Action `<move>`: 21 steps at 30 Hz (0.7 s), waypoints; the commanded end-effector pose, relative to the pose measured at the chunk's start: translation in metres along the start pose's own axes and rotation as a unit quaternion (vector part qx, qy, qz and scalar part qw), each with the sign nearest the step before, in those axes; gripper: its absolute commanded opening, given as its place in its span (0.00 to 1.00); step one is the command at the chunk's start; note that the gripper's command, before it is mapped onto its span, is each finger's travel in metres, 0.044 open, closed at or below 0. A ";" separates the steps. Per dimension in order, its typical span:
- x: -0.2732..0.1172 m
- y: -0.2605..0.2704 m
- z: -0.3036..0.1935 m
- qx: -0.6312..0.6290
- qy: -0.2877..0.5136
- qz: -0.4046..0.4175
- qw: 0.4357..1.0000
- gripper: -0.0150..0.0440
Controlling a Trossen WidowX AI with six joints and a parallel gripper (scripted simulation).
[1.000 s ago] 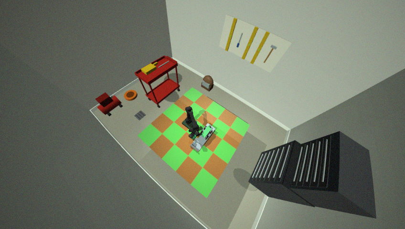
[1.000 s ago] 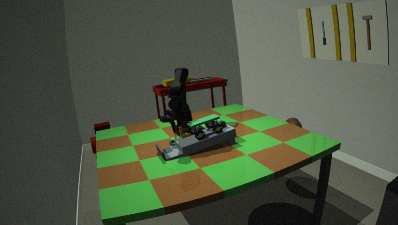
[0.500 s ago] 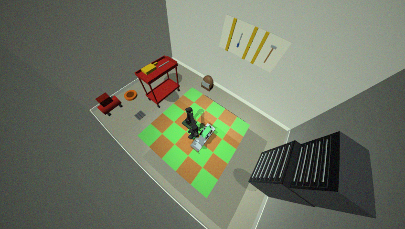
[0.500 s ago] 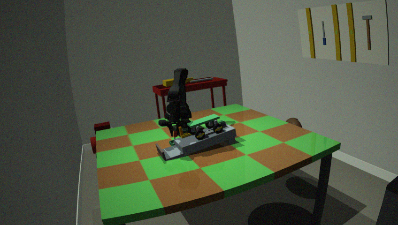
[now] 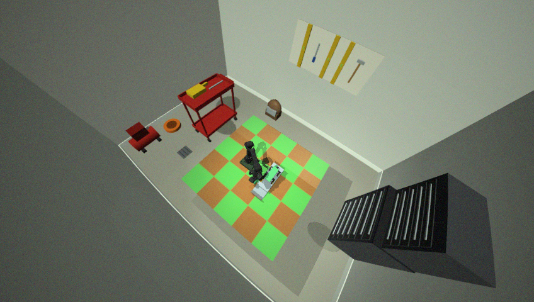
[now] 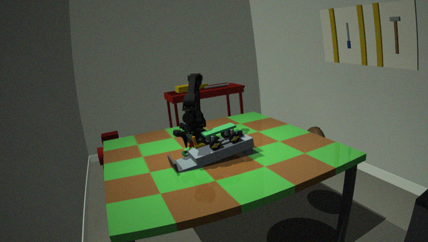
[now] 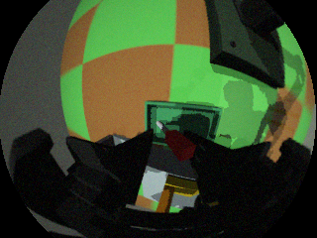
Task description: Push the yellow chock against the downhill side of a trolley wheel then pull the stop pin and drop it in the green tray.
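The green trolley (image 5: 274, 172) (image 6: 219, 128) stands on the grey ramp (image 5: 259, 192) (image 6: 222, 151). The yellow chock (image 6: 199, 145) (image 7: 182, 184) with its orange handle is on the ramp at the downhill side of the trolley's far lower wheel; contact is hidden. The red-headed stop pin (image 7: 181, 147) is out of the ramp, tilted between the parted fingers, its metal tip over the green tray (image 6: 184, 154) (image 7: 184, 104) in the wrist view. My gripper (image 7: 168, 133) is open low beside the ramp, above the tray; whether the pin still touches a finger is unclear.
The arm's dark base (image 5: 245, 163) (image 7: 244, 52) stands on the checkered table (image 5: 266, 239) (image 6: 207, 194) behind the tray. The ramp's raised end lip (image 6: 172, 163) is at its downhill end. The trolley and chock are close to my fingers.
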State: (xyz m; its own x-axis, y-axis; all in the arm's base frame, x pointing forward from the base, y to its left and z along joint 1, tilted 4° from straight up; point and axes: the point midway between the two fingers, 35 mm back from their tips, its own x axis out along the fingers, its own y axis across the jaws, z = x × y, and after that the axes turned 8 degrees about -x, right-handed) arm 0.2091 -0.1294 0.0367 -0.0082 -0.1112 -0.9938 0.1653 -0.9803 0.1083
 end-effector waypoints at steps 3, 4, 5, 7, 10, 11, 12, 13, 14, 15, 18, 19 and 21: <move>0.001 -0.005 -0.001 0.003 0.001 0.004 1.000 0.58; 0.001 -0.006 -0.001 0.003 0.001 0.004 1.000 0.58; 0.002 -0.007 -0.001 0.003 0.001 0.004 1.000 0.58; 0.003 -0.009 -0.001 0.003 0.001 0.004 1.000 0.58; 0.004 -0.012 -0.002 0.003 0.001 0.004 1.000 0.58; 0.004 -0.013 -0.002 0.003 0.001 0.004 1.000 0.58; 0.005 -0.014 -0.002 0.003 0.001 0.003 1.000 0.58; 0.005 -0.015 -0.002 0.003 0.001 0.003 1.000 0.58; 0.005 -0.016 -0.002 0.003 0.001 0.003 1.000 0.58; 0.006 -0.017 -0.002 0.003 0.001 0.003 1.000 0.58; 0.007 -0.019 -0.003 0.003 0.001 0.003 1.000 0.58; 0.008 -0.020 -0.003 0.003 0.001 0.003 1.000 0.58; 0.009 -0.022 -0.003 0.003 0.001 0.003 1.000 0.58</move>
State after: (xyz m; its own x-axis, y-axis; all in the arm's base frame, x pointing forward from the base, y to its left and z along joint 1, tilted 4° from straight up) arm 0.2083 -0.1095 0.0264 -0.0065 -0.1105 -0.9939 0.1654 -0.9803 0.1079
